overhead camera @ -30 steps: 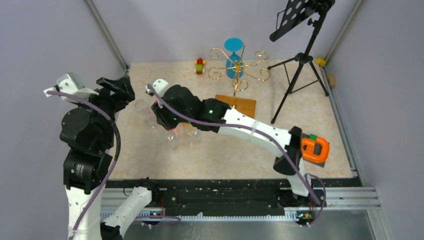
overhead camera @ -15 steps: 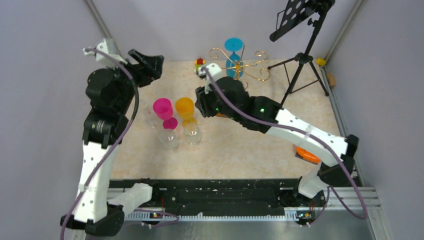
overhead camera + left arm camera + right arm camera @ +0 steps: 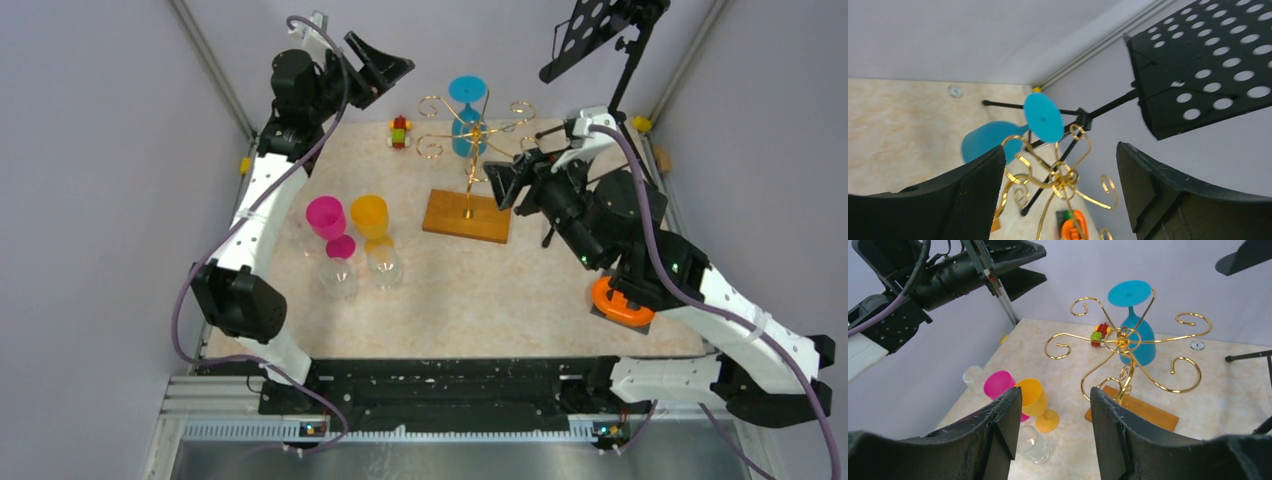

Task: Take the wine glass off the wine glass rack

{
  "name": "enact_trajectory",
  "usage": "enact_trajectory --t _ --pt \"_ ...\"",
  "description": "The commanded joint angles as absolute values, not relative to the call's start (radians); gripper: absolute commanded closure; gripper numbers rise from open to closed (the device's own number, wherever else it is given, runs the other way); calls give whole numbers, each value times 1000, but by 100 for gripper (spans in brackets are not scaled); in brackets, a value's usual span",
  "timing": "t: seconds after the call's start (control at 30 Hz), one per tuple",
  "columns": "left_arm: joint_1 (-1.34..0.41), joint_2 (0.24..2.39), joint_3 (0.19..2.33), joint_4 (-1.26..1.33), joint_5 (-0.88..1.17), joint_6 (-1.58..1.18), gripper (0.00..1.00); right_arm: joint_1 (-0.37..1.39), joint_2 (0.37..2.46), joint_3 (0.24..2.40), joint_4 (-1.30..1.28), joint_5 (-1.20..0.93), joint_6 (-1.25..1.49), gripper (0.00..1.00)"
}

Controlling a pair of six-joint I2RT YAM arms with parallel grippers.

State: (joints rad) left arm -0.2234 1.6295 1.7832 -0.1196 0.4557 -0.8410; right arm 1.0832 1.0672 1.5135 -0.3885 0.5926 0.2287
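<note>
The wine glass rack [image 3: 472,142] is gold wire with scroll arms on an orange-brown wooden base [image 3: 466,216] at the back middle. A blue wine glass [image 3: 467,100] hangs upside down on its far side. My left gripper [image 3: 385,62] is open and empty, raised high to the left of the rack. In the left wrist view the gripper [image 3: 1060,150] frames the rack [image 3: 1063,177] and blue glass [image 3: 990,141]. My right gripper [image 3: 505,182] is open and empty, just right of the rack. The right wrist view shows the rack [image 3: 1123,342] and glass [image 3: 1139,335] beyond its gripper [image 3: 1055,390].
A pink glass [image 3: 325,215], an orange glass [image 3: 369,215] and three clear glasses [image 3: 338,278] stand at the left. A black tripod music stand [image 3: 600,115] stands right of the rack. A toy car [image 3: 399,131] lies at the back. An orange object [image 3: 622,300] sits at the right.
Both arms left the glasses at the left. The left arm stretched over to the back wall; the right arm swung right and now faces the rack.
</note>
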Motion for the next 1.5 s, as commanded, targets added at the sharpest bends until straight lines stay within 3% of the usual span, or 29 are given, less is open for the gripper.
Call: enact_trajectory --t 0.0,0.13,0.27,0.5,0.8,1.03,1.47 --pt "-228 1720 1891 155 580 -1091 19 1078 1027 1469 -357 667 225 46" --pt "-264 1812 1971 142 546 -1146 36 1078 1001 1442 -367 677 241 46" --pt "-312 1893 2119 -33 443 -1066 44 1077 977 1415 -377 688 256 46" --pt "-426 1956 2238 -300 157 -904 46 1078 935 1368 -389 698 279 46" --pt "-535 1968 2238 -387 -49 -885 49 1078 895 1330 -391 703 300 46" --pt "-579 1873 2036 -275 -213 -986 55 1078 882 1310 -395 709 317 47" --pt "-585 1857 1987 -243 -241 -1064 54 1078 865 1287 -387 713 325 47"
